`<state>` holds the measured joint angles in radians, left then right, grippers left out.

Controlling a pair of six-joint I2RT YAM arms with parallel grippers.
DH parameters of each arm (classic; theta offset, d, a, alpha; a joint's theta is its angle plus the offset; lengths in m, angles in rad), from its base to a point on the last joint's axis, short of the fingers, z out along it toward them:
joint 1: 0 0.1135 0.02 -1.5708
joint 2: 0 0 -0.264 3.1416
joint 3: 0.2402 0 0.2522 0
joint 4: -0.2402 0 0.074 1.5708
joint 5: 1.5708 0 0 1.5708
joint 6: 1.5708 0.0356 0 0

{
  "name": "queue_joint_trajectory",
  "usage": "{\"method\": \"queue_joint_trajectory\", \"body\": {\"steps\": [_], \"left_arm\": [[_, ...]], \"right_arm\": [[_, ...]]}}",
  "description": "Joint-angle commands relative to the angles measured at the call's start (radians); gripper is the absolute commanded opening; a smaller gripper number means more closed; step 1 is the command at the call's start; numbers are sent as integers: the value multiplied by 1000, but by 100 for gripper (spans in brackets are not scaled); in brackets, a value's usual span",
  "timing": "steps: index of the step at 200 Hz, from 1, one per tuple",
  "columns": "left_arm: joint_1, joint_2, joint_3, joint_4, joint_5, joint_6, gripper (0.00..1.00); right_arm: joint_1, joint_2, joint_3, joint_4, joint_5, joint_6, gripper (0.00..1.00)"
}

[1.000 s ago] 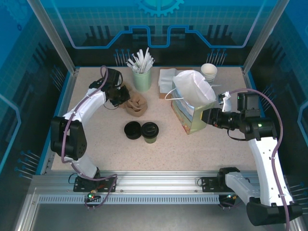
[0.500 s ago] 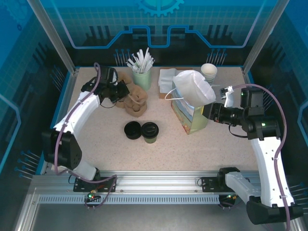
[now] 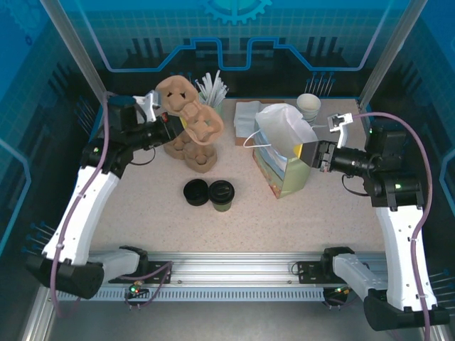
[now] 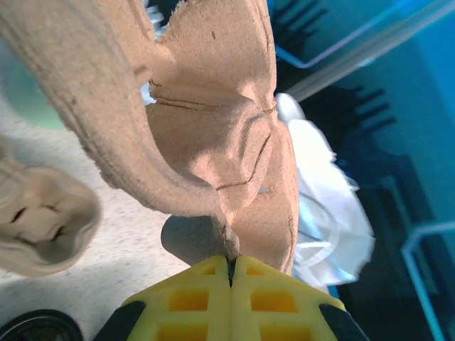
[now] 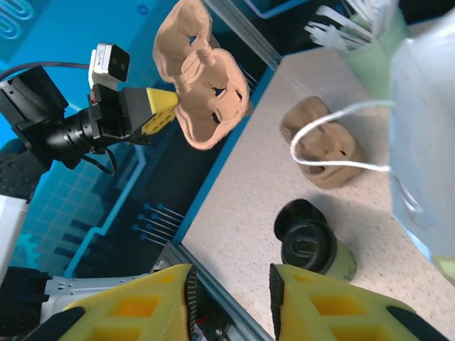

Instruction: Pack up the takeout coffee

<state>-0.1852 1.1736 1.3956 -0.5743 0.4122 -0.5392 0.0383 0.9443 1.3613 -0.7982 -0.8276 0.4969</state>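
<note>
My left gripper [image 4: 231,268] has its yellow, ribbed fingers pressed together on the thin edge of a brown moulded-pulp cup carrier [image 3: 190,114], which hangs tilted in the air above the table's far left part. The carrier's surface looks rough and fibrous, with rounded cup wells and creased folds; from the right wrist camera it [image 5: 202,78] reads as a lumpy, lobed sheet. A short stack of the same brown pulp carriers [image 3: 200,158] sits below it on the speckled beige tabletop [image 3: 284,220]. The takeout coffee [image 3: 222,195], a small olive-sided paper cup under a glossy round black lid, stands upright near the table's middle, touching a loose round black plastic lid [image 3: 195,192] on its left. My right gripper [image 5: 231,298] is partly open with nothing between its fingers, held beside the pale green paper bag with crumpled white top [image 3: 284,145].
</note>
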Motion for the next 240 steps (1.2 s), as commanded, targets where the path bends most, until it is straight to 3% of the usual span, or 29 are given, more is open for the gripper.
{"method": "queue_joint_trajectory", "body": {"steps": [1,75,133,240], "left_arm": [[-32,-59,33,43,146,64,1],[-100,-164,-79,277,393,60,0],[-154,-163,-91,296,425,94,0],[-197,-121,-92,267,422,120,0]], "right_arm": [[12,18,43,84,-103,16,36],[206,68,123,122,-71,-23,40],[352,141,191,81,-8,-52,41],[437,218,248,65,17,-75,37]]}}
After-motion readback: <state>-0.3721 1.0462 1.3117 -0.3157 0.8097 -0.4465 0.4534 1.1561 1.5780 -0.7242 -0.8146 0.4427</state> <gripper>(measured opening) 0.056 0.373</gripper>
